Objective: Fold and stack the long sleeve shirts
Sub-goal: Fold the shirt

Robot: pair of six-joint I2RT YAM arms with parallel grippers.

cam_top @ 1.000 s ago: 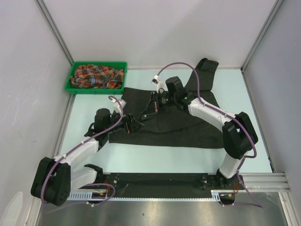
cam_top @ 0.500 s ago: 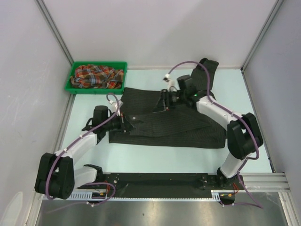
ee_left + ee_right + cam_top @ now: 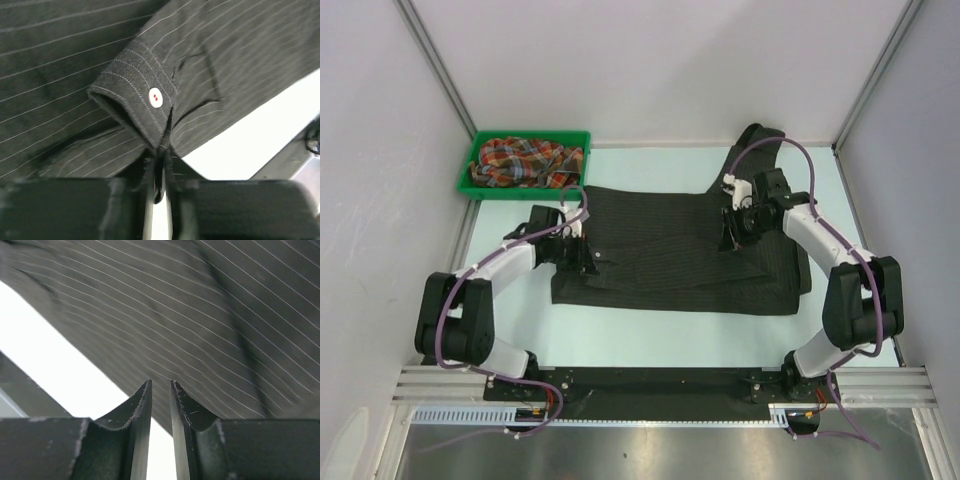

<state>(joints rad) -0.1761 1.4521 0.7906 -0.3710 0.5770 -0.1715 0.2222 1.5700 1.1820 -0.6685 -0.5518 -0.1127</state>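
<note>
Pinched the edge of a cuff [image 3: 132, 95] of the black pinstriped shirt [image 3: 660, 262] in the left claw [image 3: 580, 252], fingers pressed together on the cloth. Showed a white button [image 3: 156, 97] with red thread on that cuff, just ahead of the left claw's tips. Held the right claw [image 3: 728, 232] low over the right part of the same shirt, fingers parted by a narrow gap with nothing between them. Saw striped cloth filling the wrist view ahead of the right claw, with bare pale surface [image 3: 650, 335] showing to the left of its tips. Found the black pinstriped shirt spread wide and flat between the two claws, one dark part of it running on beyond the right claw toward the back wall. Found the plaid shirt [image 3: 525, 160] bunched inside a green bin [image 3: 532, 134], just beyond the left claw at the far-left corner of the surface and well apart from the right claw.
</note>
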